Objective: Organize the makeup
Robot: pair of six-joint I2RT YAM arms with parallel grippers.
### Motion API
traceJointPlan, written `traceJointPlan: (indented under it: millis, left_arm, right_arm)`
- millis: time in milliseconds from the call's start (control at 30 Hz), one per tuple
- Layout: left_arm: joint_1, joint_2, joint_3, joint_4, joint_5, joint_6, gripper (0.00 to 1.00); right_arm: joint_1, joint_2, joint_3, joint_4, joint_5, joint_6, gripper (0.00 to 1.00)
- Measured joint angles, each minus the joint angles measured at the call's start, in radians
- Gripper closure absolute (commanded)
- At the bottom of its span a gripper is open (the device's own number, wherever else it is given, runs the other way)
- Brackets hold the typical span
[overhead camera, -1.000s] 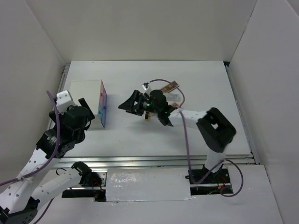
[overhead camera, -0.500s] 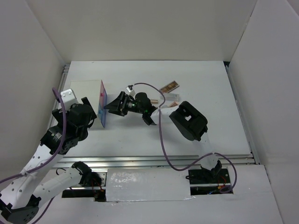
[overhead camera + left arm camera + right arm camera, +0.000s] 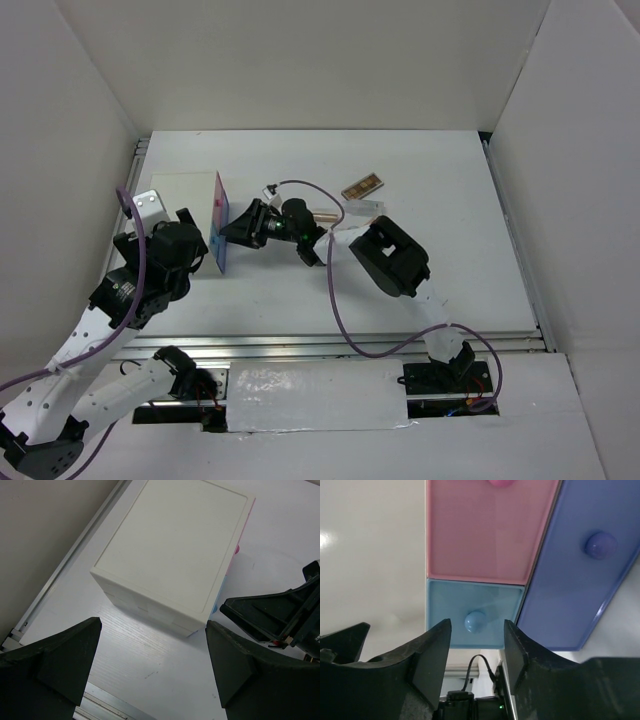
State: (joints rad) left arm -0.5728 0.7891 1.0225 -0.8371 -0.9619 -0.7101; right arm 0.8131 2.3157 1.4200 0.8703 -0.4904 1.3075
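Right gripper (image 3: 238, 226) spread open just in front of the white box (image 3: 178, 198), drawer side, its fingers either side of the light-blue knob (image 3: 475, 621), not touching. Left gripper (image 3: 150, 655) open beside the box's near side. At least 3 makeup items lay well right of the box: brown palette (image 3: 362, 186), clear case (image 3: 366, 208) and gold-brown tube.

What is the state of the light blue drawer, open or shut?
Shut: the light blue drawer lies flush with the pink drawer beside it; the open right hand straddles its knob.

A white box (image 3: 175, 550) stood at the left side of the table (image 3: 460, 170). Its front carried a pink drawer (image 3: 485, 530), a pale-blue drawer (image 3: 445, 610) and a violet drawer (image 3: 580, 580), each with a round knob.
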Motion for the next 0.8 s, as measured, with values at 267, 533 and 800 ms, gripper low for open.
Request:
traceJointPlan:
  millis: [267,533,800]
  left_arm:
    - [0.000,0.001,0.000,0.000,0.002,0.000,0.01]
    - [0.000,0.000,0.000,0.000,0.003,0.000,0.01]
    - [0.000,0.000,0.000,0.000,0.007,0.000,0.01]
  right_arm:
    - [0.019,0.029,0.040,0.013,-0.023,0.031,0.52]
    - [0.031,0.055,0.060,0.013,-0.033,0.045,0.57]
    - [0.031,0.060,0.070,0.015,-0.045,0.049,0.74]
